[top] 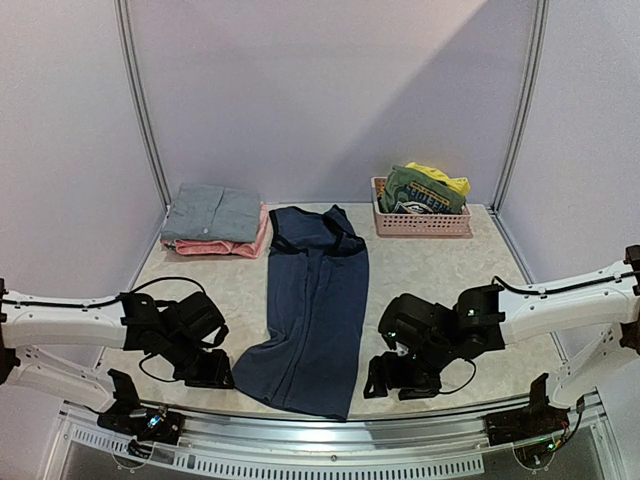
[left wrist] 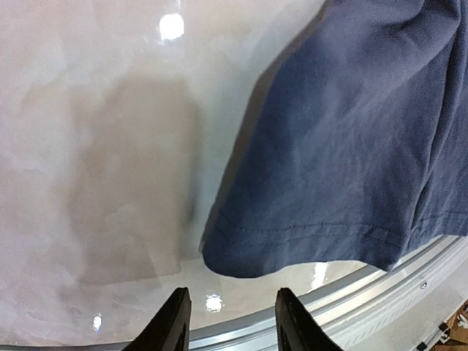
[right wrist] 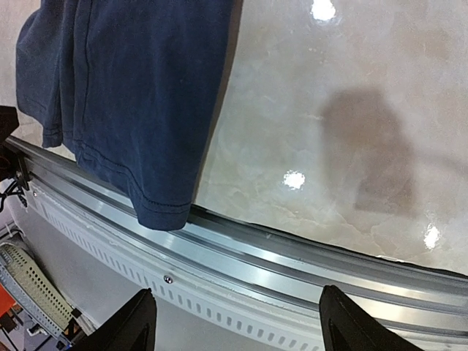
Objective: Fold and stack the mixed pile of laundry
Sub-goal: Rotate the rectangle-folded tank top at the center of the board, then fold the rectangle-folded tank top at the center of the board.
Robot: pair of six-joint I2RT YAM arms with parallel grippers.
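A navy sleeveless top [top: 312, 310] lies lengthwise down the middle of the table, its hem at the near edge. My left gripper [top: 210, 375] sits low just left of the hem's left corner [left wrist: 241, 256], open with nothing between its fingers [left wrist: 170, 325]. My right gripper [top: 395, 380] hovers right of the hem's right corner [right wrist: 161, 208], open wide and empty, over the table's rail. A folded grey shirt [top: 212, 212] rests on a pink folded piece [top: 225, 246] at the back left. The green printed tee [top: 425, 190] and a yellow piece [top: 442, 178] sit in the basket.
The pink slatted basket [top: 420, 222] stands at the back right. An aluminium rail [right wrist: 292, 256] runs along the near table edge, and the navy hem hangs slightly over it. Light walls enclose the table on three sides.
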